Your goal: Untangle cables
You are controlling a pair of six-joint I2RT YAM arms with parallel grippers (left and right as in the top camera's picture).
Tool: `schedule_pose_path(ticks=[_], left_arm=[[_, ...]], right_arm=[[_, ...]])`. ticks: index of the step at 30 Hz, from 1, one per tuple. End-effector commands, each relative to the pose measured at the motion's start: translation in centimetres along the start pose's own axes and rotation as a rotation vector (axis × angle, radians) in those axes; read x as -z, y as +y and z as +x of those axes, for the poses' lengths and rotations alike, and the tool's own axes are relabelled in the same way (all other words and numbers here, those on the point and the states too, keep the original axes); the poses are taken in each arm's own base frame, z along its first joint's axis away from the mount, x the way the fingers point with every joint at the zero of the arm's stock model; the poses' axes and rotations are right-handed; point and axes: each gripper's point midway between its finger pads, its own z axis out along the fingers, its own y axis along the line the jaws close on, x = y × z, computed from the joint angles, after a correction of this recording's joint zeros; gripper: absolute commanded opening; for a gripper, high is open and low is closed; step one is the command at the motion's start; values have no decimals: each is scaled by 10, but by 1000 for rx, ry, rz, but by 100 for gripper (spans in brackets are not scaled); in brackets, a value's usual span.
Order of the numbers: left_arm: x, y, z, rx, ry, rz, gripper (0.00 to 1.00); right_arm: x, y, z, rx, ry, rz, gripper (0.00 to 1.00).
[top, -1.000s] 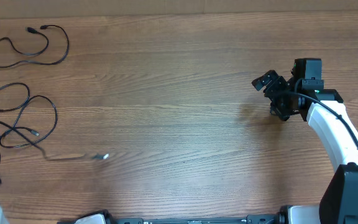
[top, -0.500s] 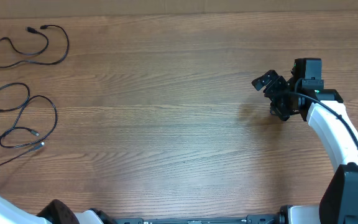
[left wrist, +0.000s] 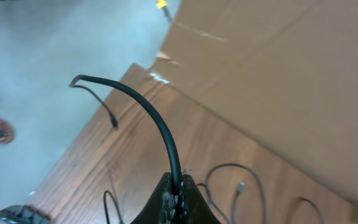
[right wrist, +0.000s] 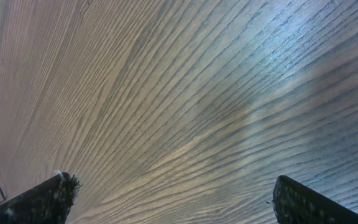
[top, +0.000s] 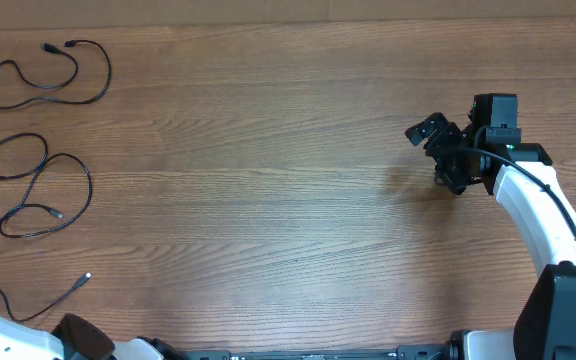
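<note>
- The left gripper (left wrist: pixel 178 188) is fully closed, pinching a thin black flexible cable (left wrist: pixel 160 121) that arches up out of the jaws.
- In the overhead view, this held cable lies at the near-left corner of the brown wood-grain table (top: pixel 268 200). Its long axis curves from the left edge toward its small plug (top: pixel 86 277), which points at the table centre.
- The double-looped black cable (top: pixel 30 185) lies just beyond the held cable, apart from it. The single-loop black cable (top: pixel 43 78) lies separately at the far-left corner.
- The left arm is nearer to all three. The right gripper (top: pixel 440 152) stands wide open and empty, well apart on the right side.
- Judgement: the release must keep the held cable clear of the double-looped one.
- One second earlier, the plug lay further right and the strand ran out from beside the double loop. It is now drawn back toward the near edge. The left arm has shifted to the near-left corner, and the right arm is unchanged.
</note>
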Motion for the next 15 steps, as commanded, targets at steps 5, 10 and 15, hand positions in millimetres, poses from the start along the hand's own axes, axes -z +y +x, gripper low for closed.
schedule_pose_path(ticks=[5, 10, 15], left_arm=[[-40, 16, 0, 13, 37, -141, 4], [-71, 23, 14, -8, 100, -231, 4], [-97, 24, 28, -34, 154, -303, 4]], right_arm=[[4, 7, -8, 10, -26, -10, 100], [4, 7, -8, 10, -26, -10, 100], [4, 6, -8, 10, -26, -10, 100]])
